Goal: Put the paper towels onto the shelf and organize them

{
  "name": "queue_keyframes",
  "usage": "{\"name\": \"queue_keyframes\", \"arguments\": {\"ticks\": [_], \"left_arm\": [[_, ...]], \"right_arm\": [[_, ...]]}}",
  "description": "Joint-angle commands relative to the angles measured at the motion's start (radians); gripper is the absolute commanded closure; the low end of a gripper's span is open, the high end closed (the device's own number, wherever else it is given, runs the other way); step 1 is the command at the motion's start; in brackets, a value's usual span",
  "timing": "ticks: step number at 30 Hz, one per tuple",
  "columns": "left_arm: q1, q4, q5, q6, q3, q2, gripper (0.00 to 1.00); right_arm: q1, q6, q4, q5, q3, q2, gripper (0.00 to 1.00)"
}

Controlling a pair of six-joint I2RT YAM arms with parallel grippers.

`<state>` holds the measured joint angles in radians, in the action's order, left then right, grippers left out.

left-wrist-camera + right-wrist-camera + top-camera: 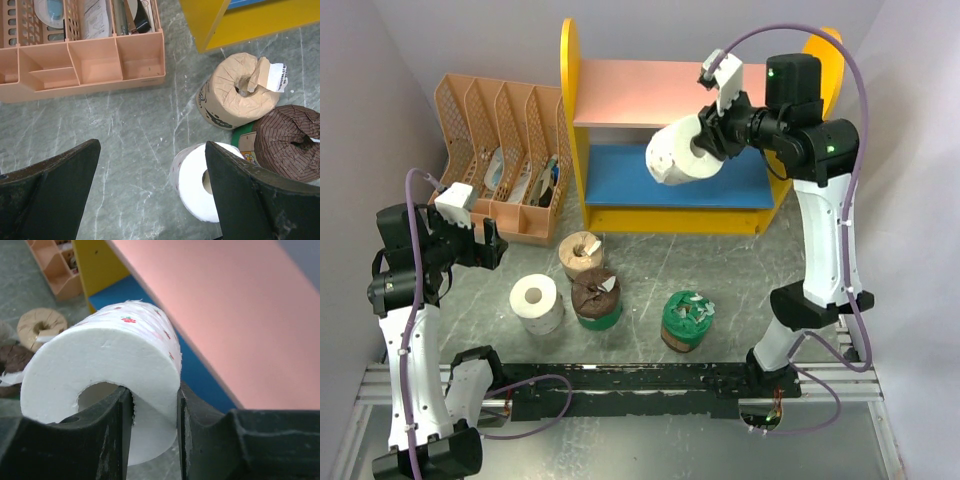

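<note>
Grips a white roll (pixel 672 158) with the right hand (pixel 703 138), one finger inside the core, one outside. Holds it in the air before the shelf (pixel 570 100), level with the gap between pink upper board (pixel 640 90) and blue lower board (pixel 630 180). Hovers the left hand (pixel 493 245), fingers wide apart, near the counter (pixel 750 260) left edge, to the left of a second white roll (pixel 537 303). Beside that: tan roll (pixel 581 255), brown roll in green wrap (pixel 596 298), green-wrapped roll (pixel 687 320).

The left gripper (pixel 152 150) hides part of a white roll (pixel 192 182); organizer (pixel 140 55) contents are cropped.
</note>
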<state>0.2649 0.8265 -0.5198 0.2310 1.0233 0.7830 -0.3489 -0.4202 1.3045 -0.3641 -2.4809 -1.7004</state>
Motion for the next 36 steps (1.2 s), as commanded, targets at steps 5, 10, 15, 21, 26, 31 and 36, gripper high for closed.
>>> {"name": "queue_keyframes", "arguments": {"ticks": [5, 10, 15, 21, 26, 31, 36], "left_arm": [[0.01, -0.029, -0.007, -0.005, -0.008, -0.004, 0.02], [0.01, -0.029, -0.012, -0.004, -0.008, 0.005, 0.02], [0.01, -0.029, -0.011, -0.005, -0.008, 0.008, 0.02], [0.01, -0.029, -0.014, -0.003, -0.008, 0.012, 0.02], [0.01, -0.03, -0.013, -0.003, -0.009, 0.01, 0.02], [0.01, -0.03, -0.01, -0.005, -0.009, 0.004, 0.02], [0.01, -0.03, -0.008, -0.006, -0.009, 0.002, 0.02]], "right_arm": [[0.005, 0.016, -0.158, 0.121, 0.041, 0.053, 1.0], [0.005, 0.015, -0.154, 0.18, -0.062, 0.023, 1.0], [0.004, 0.016, -0.22, 0.251, -0.144, 0.059, 1.0], [0.004, 0.027, -0.378, 0.303, -0.087, 0.12, 1.0], [0.005, 0.048, -0.493, 0.348, -0.052, 0.136, 1.0], [0.004, 0.044, -0.611, 0.39, 0.063, 0.154, 1.0], [0.005, 0.024, -0.515, 0.442, -0.067, 0.062, 1.0]]}}
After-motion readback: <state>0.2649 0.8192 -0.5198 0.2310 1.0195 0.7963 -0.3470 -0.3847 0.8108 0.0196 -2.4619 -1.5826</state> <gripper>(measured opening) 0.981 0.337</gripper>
